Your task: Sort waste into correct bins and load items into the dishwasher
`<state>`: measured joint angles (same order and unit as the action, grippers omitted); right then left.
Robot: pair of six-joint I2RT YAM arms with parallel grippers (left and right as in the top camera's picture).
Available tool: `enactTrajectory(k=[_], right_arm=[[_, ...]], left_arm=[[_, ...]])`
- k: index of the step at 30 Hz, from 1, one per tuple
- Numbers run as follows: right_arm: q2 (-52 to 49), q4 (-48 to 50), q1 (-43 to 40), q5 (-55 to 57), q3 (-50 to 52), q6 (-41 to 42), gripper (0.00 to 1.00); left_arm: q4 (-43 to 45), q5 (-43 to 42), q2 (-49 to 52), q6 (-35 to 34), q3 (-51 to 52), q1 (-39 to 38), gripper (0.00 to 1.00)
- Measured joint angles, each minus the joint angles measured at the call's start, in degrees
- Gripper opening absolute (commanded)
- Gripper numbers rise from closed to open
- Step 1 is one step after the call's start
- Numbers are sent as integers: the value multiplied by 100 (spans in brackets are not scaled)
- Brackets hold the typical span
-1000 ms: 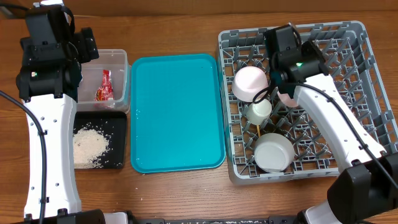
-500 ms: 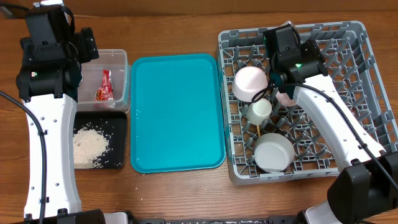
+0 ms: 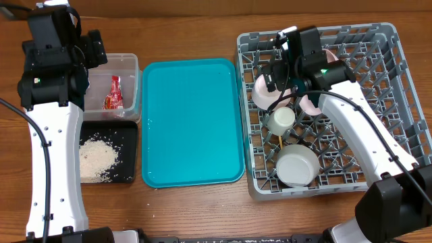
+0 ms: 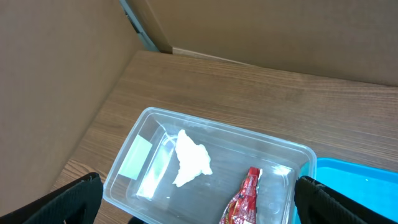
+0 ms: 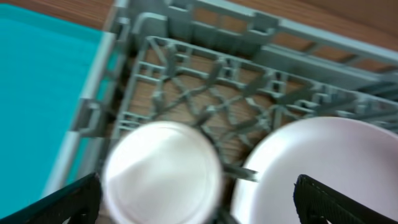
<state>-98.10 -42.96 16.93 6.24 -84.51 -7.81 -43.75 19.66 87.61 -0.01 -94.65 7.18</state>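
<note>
The clear tub [image 4: 214, 129] holds a crumpled white tissue [image 4: 189, 165] and a red snack wrapper [image 4: 245, 200]. My left gripper [image 4: 199, 210] hangs open above it, nothing between its fingers. In the overhead view the tub [image 3: 129, 62] sits behind the black tray [image 3: 128, 135] of rice grains [image 3: 98, 158]. My right gripper [image 5: 199, 208] is open over the grey dish rack [image 3: 385, 74], empty, above a white cup [image 5: 163, 173] and the pink plate [image 5: 329, 162]. Overhead, my right gripper [image 3: 278, 62] is over the rack's far-left part. Another cup [image 3: 282, 118] and a white bowl [image 3: 297, 165] stand in the rack.
The teal serving tray [image 3: 192, 121] lies between the bins and the rack. The left arm [image 3: 50, 128] stretches along the table's left side, and the right arm [image 3: 364, 142] crosses the rack. Brown cardboard walls rise behind the tub.
My right gripper has opened and its fingers have swung left toward the rack's far-left corner. The pale cup beneath it stays in the rack. The left arm has not moved.
</note>
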Motion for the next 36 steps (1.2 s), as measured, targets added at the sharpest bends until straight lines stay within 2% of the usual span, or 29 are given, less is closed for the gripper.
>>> enactTrajectory(k=[10, 36], right_arm=[[0, -4, -2, -452, 0, 120, 100], [-70, -15, -2, -481, 0, 140, 100]], left_arm=[[2, 0, 0, 0, 0, 0, 100], [0, 0, 0, 0, 0, 0, 100]])
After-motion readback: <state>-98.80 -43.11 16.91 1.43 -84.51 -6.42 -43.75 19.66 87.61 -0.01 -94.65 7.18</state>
